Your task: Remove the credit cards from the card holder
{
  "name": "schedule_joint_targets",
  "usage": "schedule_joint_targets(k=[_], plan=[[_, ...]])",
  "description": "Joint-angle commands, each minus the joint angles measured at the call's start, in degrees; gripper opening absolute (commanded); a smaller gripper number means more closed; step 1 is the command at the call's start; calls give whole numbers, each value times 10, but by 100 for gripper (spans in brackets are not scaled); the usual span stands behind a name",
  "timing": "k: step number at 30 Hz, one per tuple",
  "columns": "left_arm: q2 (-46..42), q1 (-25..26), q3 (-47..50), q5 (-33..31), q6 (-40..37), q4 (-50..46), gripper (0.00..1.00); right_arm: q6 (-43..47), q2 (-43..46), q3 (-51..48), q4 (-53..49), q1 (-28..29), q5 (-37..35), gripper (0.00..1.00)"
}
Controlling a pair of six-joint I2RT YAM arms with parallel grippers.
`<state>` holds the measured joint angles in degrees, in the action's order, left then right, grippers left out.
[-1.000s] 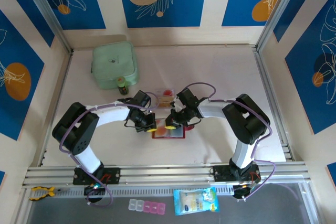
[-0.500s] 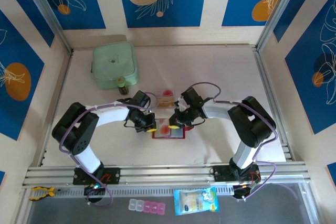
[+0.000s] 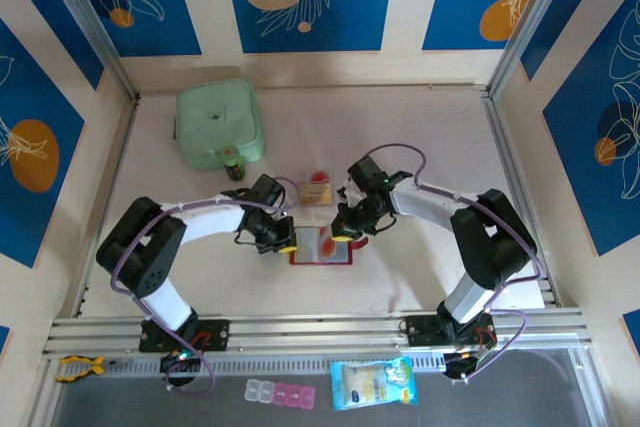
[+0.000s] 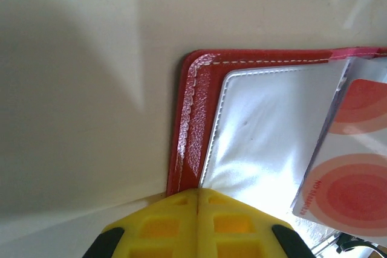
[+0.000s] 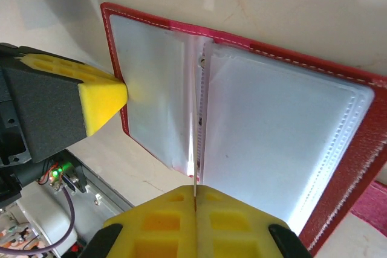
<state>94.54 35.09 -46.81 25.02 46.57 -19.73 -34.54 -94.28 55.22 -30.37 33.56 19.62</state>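
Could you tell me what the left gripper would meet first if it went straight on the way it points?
The left gripper, jaws shut, sits at the red border of the card holder, so it would likely meet that first, then the clear pocket.

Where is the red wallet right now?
In the top view, the card holder lies open mid-table between the left claw, at its left edge, and the right claw, with loose credit cards just beyond it.

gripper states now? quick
Left gripper: closed, tip at the wallet edge.
Right gripper: closed on a clear pocket page.
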Motion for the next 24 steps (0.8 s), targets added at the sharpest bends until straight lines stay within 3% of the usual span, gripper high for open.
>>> schedule_joint_targets(k=[1, 17, 24], plan=[[-1, -3, 24, -21, 7, -49, 0, 29, 7, 31, -69, 10, -22, 0], [-27, -3, 35, -16, 9, -42, 0, 27, -73, 130, -155, 64, -87, 0], [-33, -2, 38, -11, 11, -37, 0, -10, -74, 136, -143, 82, -95, 9]])
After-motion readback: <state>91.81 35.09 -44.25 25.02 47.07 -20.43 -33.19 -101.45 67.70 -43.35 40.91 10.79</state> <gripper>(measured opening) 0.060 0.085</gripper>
